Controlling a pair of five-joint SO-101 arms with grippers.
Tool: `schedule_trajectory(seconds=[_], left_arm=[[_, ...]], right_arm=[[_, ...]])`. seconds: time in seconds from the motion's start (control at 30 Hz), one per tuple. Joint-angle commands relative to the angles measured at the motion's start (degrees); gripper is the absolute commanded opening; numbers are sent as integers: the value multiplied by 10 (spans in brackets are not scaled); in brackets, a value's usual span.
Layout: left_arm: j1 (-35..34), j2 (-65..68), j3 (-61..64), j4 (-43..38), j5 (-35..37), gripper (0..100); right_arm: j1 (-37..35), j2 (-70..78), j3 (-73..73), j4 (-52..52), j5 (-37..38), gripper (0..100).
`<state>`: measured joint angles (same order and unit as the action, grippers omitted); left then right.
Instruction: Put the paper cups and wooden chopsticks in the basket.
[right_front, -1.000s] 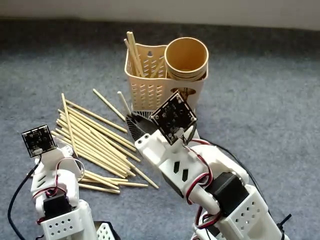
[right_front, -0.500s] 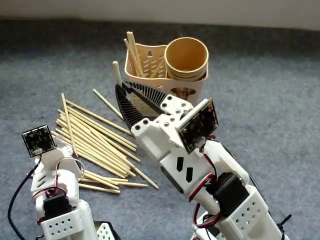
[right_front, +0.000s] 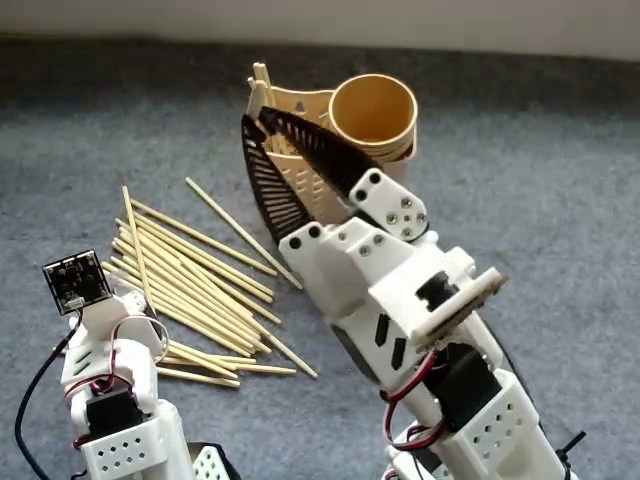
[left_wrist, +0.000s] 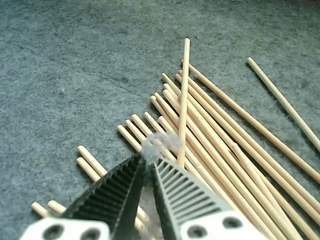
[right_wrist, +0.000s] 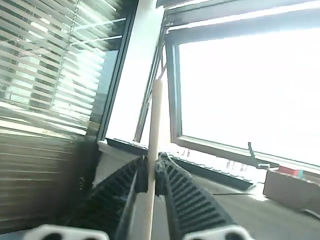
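A cream slotted basket (right_front: 303, 108) stands at the back of the grey carpet, with a stack of paper cups (right_front: 372, 112) and a few upright chopsticks (right_front: 262, 76) inside. A fan of loose wooden chopsticks (right_front: 190, 268) lies to its front left. My right gripper (right_front: 252, 122) is raised by the basket's left corner, shut on one chopstick (right_wrist: 155, 120) that sticks out past its tips (right_wrist: 151, 161). My left gripper (left_wrist: 149, 152) is shut low over the near end of the chopstick pile (left_wrist: 210, 135), with a tuft of grey fluff at its tips.
The left arm's body (right_front: 105, 350) sits at the front left beside the pile. The right arm's white body (right_front: 400, 300) stands in front of the basket. Bare carpet (right_front: 540, 200) stretches to the right.
My right gripper has risen from the carpet with a chopstick and swung up and back to the basket's left corner, the wrist tipping upward. The left arm has not moved.
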<state>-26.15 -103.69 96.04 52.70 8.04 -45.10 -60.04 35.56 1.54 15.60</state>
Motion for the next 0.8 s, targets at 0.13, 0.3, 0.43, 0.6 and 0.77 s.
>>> schedule_trajectory(seconds=[0.13,0.3,0.43,0.6,0.77], left_arm=[[15,-3,12,0,1,14],[15,-3,12,0,1,14],[14,-3,12,0,1,14],[14,-3,12,0,1,14],[13,-3,12,0,1,14]], right_arm=[[65,68,-15,-37,54,5],[107,141,-15,-92,54,5],[123,199,-12,-130,54,5],[136,253,-12,-130,54,5],[148,281,-6,-128,54,5]])
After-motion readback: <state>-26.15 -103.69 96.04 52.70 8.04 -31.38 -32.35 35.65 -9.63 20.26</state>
